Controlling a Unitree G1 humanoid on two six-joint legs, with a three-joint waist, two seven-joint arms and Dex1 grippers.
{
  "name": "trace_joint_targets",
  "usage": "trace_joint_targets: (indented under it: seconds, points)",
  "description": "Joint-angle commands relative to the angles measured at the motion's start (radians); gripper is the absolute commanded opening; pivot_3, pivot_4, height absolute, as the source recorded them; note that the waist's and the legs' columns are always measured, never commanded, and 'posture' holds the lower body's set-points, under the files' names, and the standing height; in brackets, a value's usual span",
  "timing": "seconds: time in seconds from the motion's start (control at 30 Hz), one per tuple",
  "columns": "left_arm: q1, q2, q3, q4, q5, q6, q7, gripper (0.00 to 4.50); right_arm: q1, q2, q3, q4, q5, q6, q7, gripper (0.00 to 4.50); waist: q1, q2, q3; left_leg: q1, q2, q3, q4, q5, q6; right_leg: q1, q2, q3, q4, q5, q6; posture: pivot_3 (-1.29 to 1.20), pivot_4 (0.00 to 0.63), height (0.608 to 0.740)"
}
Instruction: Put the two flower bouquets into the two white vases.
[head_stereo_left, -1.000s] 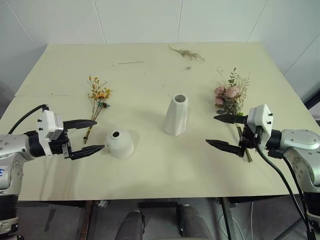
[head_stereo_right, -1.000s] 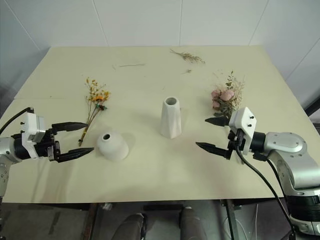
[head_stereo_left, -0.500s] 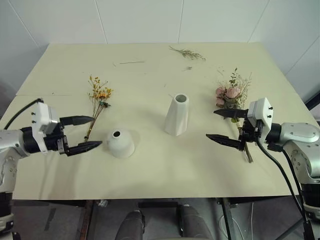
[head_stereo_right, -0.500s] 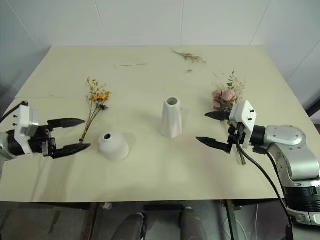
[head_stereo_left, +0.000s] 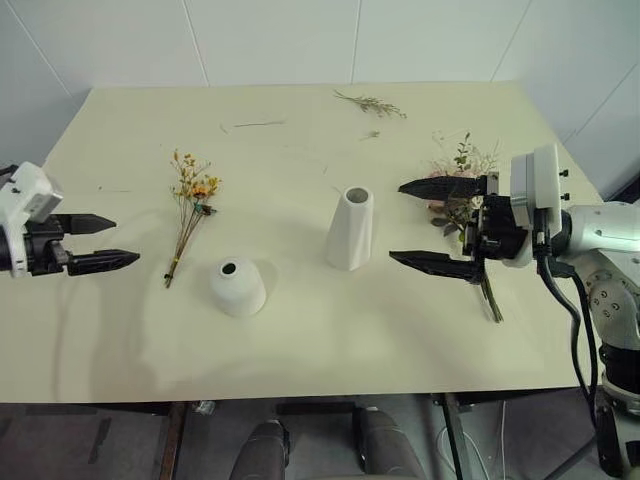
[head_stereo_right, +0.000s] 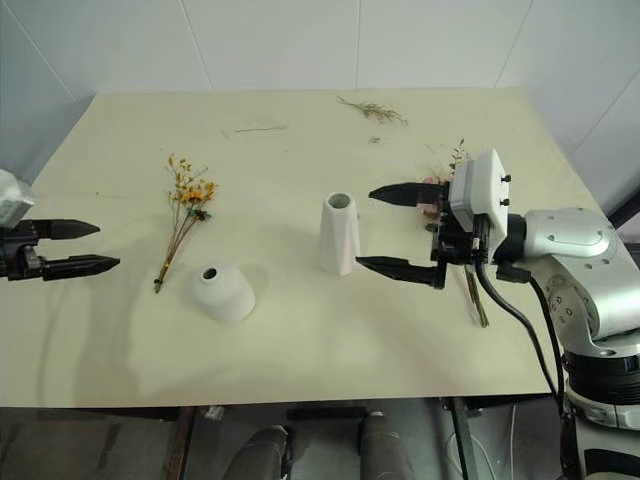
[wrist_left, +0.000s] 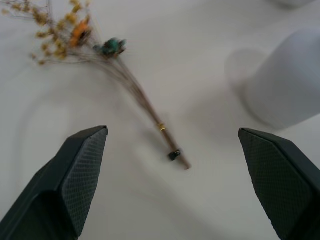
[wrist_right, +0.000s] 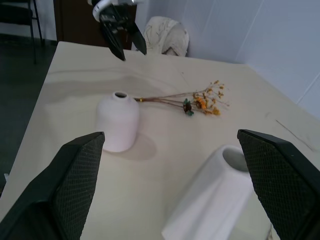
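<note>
Open tabletop (head_stereo_left: 300, 330) is left along the near edge, in front of both vases. The middle is occupied by the squat dome vase (head_stereo_left: 238, 287) and the taller tapered vase (head_stereo_left: 351, 228), standing apart with a bare lane between them. The yellow wildflower bunch (head_stereo_left: 190, 205) is lain just beside the dome, on its left. The pink rose bunch (head_stereo_left: 462, 190) is partly screened by the spread right gripper (head_stereo_left: 420, 222). The far edge is marked by a loose dried twig (head_stereo_left: 371, 103).

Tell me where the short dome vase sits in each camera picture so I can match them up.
Left eye: short dome vase, lower centre-left.
Right eye: lower left of centre.
Left wrist: blurred at the right edge.
Right wrist: left of centre.
Shared landmark: the yellow wildflower bunch, stems ending near the vase.
</note>
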Motion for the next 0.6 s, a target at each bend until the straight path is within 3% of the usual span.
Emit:
trace_joint_targets:
  seconds: [0.03,0.3,0.6]
  points:
    - [-0.172,-0.075,-0.153,0.003,0.126,0.113,0.093,4.47,-0.012,0.008,-0.01,-0.033,0.029,0.014,-0.021,4.5,0.013,0.0,0.0,-0.001,-0.001,-0.001,0.001,0.0,0.0,0.0,-0.001,-0.002,0.0,0.0,0.0,0.0,0.15,0.74]
    - [-0.437,-0.167,-0.374,0.045,0.27,0.372,0.096,4.47,-0.022,0.024,0.018,-0.043,0.029,0.015,-0.026,4.5,-0.008,-0.004,0.001,-0.005,0.0,0.0,0.001,0.0,0.0,-0.004,0.0,0.0,0.005,0.0,0.001,0.0,0.15,0.74]
    - [-0.477,-0.155,-0.492,0.109,0.387,0.46,0.087,4.47,0.025,0.079,0.035,-0.092,0.019,-0.001,-0.075,4.5,-0.017,-0.004,0.001,-0.005,0.001,0.0,0.001,0.001,0.0,-0.005,0.001,0.0,0.005,0.0,0.0,0.0,0.15,0.74]
